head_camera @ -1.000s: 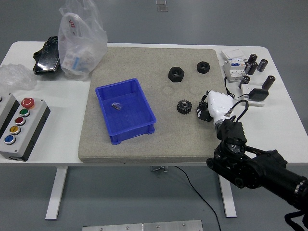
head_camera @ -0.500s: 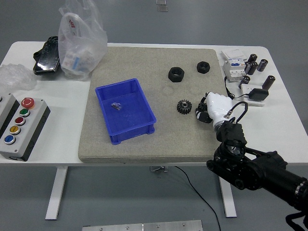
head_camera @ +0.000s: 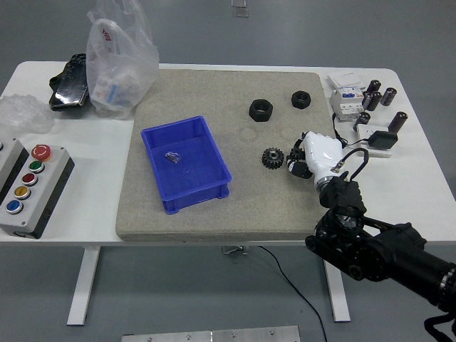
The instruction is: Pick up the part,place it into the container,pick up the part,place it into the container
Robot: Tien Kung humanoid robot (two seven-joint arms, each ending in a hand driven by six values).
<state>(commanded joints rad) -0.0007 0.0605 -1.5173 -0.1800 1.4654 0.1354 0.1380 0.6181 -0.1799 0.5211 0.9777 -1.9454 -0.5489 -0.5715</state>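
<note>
Right hand [head_camera: 308,159] has edged left toward gear [head_camera: 271,157] since earlier frame. Arm enters from lower right corner, hand white-backed, fingers curled downward, gripping nothing. Gear lies on grey mat [head_camera: 214,206] just left of fingers, apart. Blue container [head_camera: 187,165] well left, mid-mat on bench [head_camera: 420,192].

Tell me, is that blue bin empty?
Not quite empty. One small dark part lies on the floor of the bin; the gear and two nuts sit outside on the mat.
</note>
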